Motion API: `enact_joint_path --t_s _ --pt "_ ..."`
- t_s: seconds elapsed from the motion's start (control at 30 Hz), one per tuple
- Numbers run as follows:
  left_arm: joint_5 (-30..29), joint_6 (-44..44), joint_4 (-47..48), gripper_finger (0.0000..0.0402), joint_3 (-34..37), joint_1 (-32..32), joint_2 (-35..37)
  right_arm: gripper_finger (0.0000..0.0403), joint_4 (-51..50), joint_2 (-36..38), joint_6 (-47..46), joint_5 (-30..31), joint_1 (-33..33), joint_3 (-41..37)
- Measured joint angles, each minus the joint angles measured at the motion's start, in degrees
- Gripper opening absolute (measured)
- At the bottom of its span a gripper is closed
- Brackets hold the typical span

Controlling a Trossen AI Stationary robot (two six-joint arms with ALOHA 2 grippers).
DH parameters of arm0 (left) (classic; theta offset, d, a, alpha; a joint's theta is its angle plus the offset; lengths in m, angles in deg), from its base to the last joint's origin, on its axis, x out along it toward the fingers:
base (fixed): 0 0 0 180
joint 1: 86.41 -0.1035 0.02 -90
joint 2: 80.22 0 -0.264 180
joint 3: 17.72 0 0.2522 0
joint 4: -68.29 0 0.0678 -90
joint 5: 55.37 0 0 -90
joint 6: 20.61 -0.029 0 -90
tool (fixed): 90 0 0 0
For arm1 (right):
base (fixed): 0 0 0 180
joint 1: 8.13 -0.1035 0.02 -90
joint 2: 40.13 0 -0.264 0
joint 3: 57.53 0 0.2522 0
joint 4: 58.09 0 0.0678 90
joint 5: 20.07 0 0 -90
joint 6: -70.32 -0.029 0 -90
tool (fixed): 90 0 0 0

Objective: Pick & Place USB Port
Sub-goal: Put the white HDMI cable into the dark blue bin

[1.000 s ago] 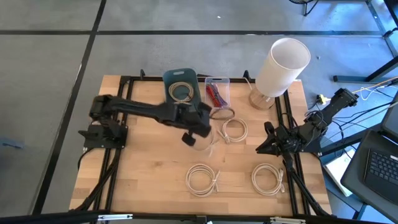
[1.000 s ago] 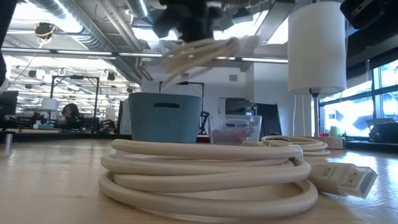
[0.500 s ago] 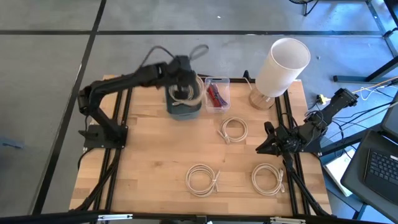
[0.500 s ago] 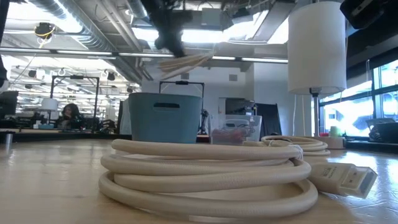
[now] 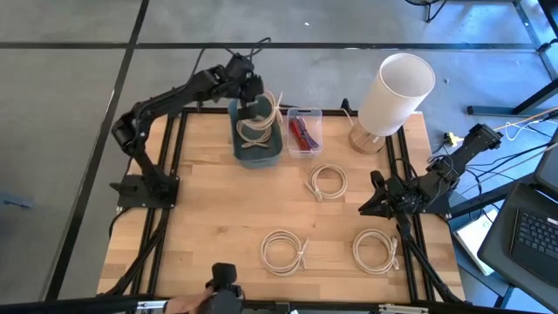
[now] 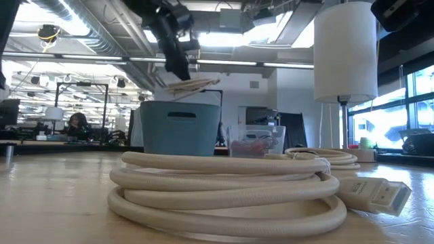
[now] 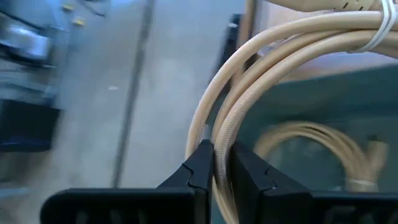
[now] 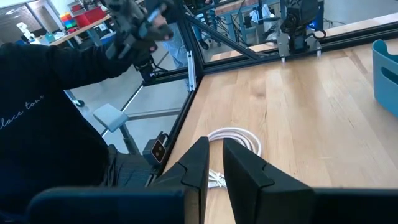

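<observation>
Left claw [image 5: 253,98], cable coil [image 5: 266,108] now over bin [image 5: 261,153]

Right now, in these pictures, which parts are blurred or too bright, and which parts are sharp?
Low view: the nearest cream coiled cable is sharp, while bright ceiling lights behind put the left pincer in silhouette. Left wrist view: the floor beyond is smeared, yet the beige braided cable between the fingers is clear. High view: evenly lit, with the blue plastic bin crisp.
</observation>
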Motion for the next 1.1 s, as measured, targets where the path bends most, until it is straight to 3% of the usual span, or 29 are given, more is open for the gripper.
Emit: enact_joint_path --t_s 0.1,0.5,0.73,1.1 --pt "3.01 1.09 1.27 0.0026 0.00 -0.58 -2.23 0.0051 0.01 0.00 0.00 0.01 -0.02 0.00" --pt "-0.83 1.07 10.79 0.0026 0.04 -1.74 -9.85 0.0051 0.02 0.00 0.00 0.00 -0.01 0.00" --pt "1.34 1.05 6.20 0.0026 0.04 -2.62 -13.26 0.0051 0.00 0.02 0.00 0.00 -0.02 0.00" --pt "-0.34 0.17 4.75 0.0026 -0.07 -2.61 -22.33 0.0051 0.02 0.00 0.00 0.01 -0.01 0.00"
